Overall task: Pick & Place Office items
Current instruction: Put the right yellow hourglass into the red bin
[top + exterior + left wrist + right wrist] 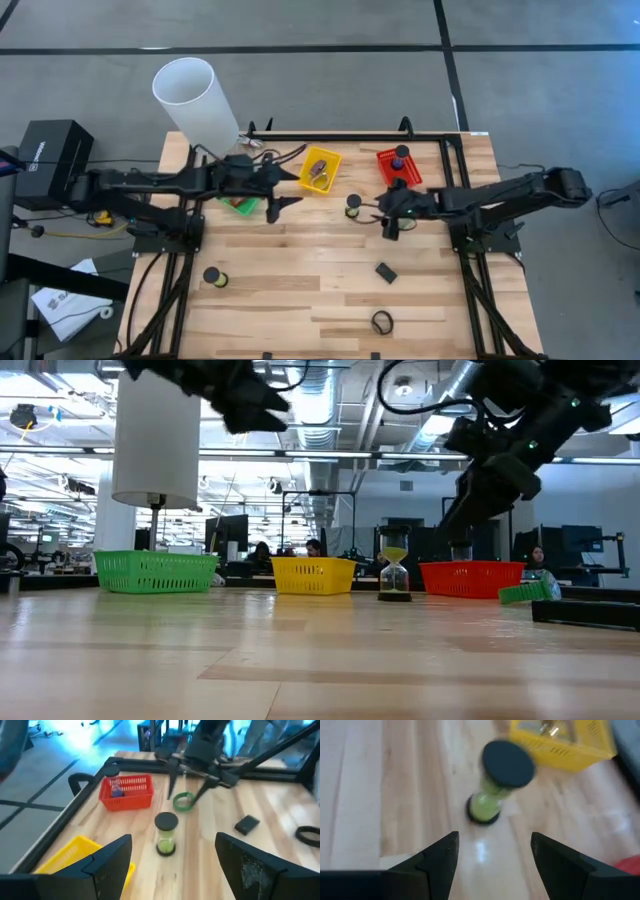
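Right wrist view shows our right gripper (492,852) with fingers spread wide and empty, the black-capped hourglass (497,780) standing upright just ahead of the tips, seemingly lined up for a grasp. Our left gripper (172,855) likewise gapes empty, hovering beside the yellow basket (321,168). Contents of the red basket (398,166) are hard to identify.

No text is legible (black box's (52,150) label too small).

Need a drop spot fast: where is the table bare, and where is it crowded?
Bare: the wide planks between the hourglass at the left edge and the dark clip. Crowded: the far side, where the green, yellow and red baskets stand, with both open grippers.
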Controlling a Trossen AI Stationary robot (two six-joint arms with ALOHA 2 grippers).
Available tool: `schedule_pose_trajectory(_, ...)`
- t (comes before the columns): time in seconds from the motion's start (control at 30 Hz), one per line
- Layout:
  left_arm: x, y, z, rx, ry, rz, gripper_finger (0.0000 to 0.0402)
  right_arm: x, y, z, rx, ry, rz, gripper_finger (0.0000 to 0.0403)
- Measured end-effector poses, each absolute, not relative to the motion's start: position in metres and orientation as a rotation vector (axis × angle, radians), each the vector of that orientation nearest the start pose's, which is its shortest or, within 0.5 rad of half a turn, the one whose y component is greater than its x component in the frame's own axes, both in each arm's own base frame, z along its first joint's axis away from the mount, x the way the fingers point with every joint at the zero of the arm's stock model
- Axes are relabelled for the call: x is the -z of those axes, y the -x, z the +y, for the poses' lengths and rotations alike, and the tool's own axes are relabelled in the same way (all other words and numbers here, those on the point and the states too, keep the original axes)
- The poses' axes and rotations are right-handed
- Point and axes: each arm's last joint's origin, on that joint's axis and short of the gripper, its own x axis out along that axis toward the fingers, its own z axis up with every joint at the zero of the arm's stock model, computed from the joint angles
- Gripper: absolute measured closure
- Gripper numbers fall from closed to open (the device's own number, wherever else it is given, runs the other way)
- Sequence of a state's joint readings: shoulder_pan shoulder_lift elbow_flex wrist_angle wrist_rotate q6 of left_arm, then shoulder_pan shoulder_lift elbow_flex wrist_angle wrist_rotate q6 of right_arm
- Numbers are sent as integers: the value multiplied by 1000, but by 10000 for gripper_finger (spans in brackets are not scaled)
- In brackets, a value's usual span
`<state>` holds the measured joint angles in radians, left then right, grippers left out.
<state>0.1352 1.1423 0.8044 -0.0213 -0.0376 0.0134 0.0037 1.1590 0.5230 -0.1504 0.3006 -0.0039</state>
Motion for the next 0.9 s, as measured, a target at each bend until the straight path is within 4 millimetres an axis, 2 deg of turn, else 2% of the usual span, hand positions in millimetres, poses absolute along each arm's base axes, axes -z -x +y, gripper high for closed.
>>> schedule_pose_trajectory(0.2,-267,-227,28,-155,6,214,119,-163,-191,-24,320,109,595,163)
schedule_pose_trajectory(0.37,-263,-213,27,-160,4,132,119,-165,-187,-33,364,115,511,163)
schedule_pose_trajectory(0.53,-266,-209,27,-160,2,94,119,-164,-188,-36,393,70,505,163)
schedule_pose_trajectory(0.9,-263,-212,27,-160,3,111,119,-144,-193,-37,396,40,612,163)
